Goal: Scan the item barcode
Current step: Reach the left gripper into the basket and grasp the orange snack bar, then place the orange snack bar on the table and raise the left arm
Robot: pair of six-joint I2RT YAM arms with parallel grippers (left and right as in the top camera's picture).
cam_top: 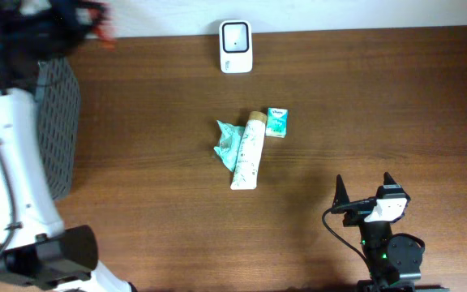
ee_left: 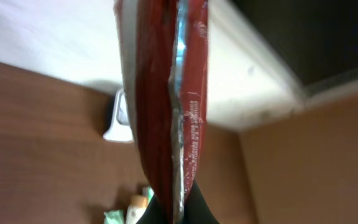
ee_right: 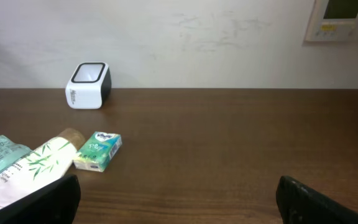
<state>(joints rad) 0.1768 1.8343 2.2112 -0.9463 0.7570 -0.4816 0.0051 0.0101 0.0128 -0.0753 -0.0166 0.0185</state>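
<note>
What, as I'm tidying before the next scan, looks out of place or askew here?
Nothing spilled or broken. The tube lies on its side, slanted, against a crumpled green pouch, tissue pack beside its cap. The red packet in the left jaws looks creased along its seam.

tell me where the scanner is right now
The scanner sits at the far edge of the table, near the middle in the overhead view, by the wall, beyond the tube and the green tissue pack.
</note>
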